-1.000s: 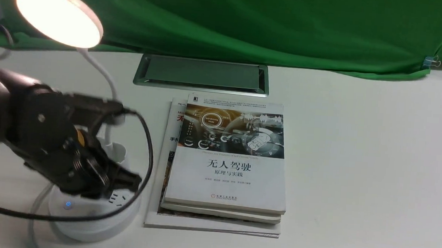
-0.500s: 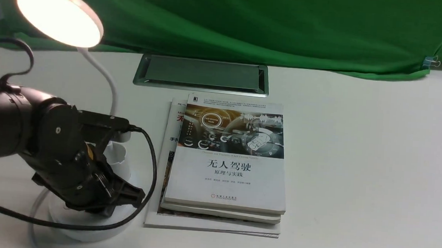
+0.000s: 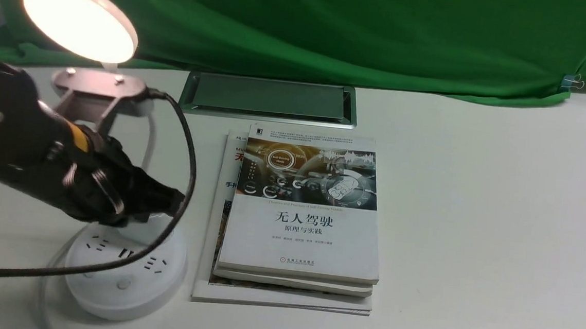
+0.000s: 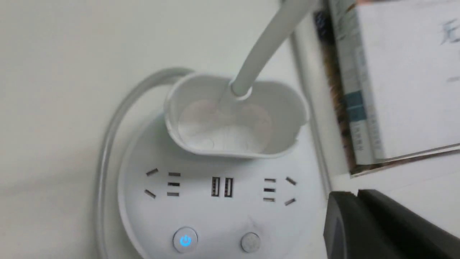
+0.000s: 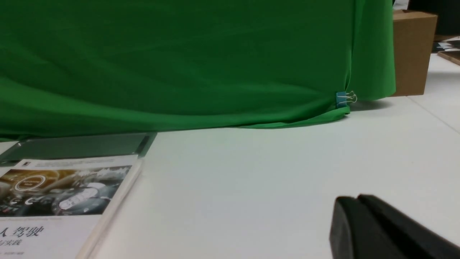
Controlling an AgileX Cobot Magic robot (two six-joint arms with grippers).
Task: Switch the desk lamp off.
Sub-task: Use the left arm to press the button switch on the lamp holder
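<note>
My left pincer (image 4: pixel 339 216), seemingly closed, hovers beside the lamp (image 3: pixel 125 276); only its wrist view shows the blue-lit button (image 4: pixel 185 240). My right pincer (image 5: pixel 350 219) looks closed.

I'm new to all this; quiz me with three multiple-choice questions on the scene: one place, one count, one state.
1. Where is the lamp base?
A) On the books
B) Left of the books
C) Right of the books

2. How many round buttons are on the base?
A) Two
B) Four
C) Five

3. How is the lamp's disc head?
A) Dark
B) Lying on the table
C) Lit

Answers:
1 B: the front view shows the base on the table, left of the books.
2 A: the left wrist view shows one button with a blue symbol and one plain button.
3 C: the disc head glows bright white.
</note>
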